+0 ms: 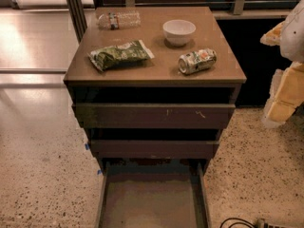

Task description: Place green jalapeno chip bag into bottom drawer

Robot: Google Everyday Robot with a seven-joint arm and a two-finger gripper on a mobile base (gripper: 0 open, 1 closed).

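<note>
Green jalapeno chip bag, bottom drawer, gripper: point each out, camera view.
green jalapeno chip bag (121, 54), camera view: middle of the bag, lying left on the cabinet top (156, 68).
bottom drawer (152, 203), camera view: bare floor, drawer pulled out.
gripper (284, 96), camera view: pale body at the right edge.

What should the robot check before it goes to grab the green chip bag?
1. Bottom drawer pulled out: ok.
2. Nothing lying in the part of the drawer that shows: ok.
3. Green jalapeno chip bag lying flat on the cabinet top, nothing on it: ok.
4. Bowl, can and bottle apart from the bag: ok.
5. Gripper over the bag: not ok. It is at the right edge of the view, beside the cabinet and away from the bag.
</note>
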